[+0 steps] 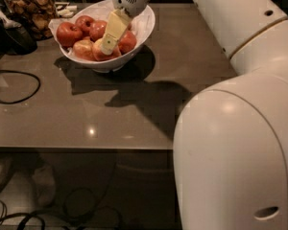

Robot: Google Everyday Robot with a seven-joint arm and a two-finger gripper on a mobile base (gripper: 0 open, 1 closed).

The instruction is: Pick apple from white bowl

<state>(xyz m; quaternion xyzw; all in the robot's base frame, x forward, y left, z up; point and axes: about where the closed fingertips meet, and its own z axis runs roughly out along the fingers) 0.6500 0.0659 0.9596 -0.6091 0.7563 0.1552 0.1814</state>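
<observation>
The white bowl (145, 24) stands at the back of the table, left of centre, lined with white paper and holding several red apples (68, 33). My gripper (108, 46) reaches down into the bowl from above. Its pale fingers (113, 30) lie over an apple (102, 51) near the bowl's front, next to another apple (127, 41). The rest of my white arm (240, 28) fills the right side of the view.
A clear jar of brown snacks (32, 9) stands left of the bowl, with a dark object (12, 35) beside it. A black cable (19, 87) loops on the table's left. The table's front edge (81, 148) runs across the middle; cables lie on the floor below.
</observation>
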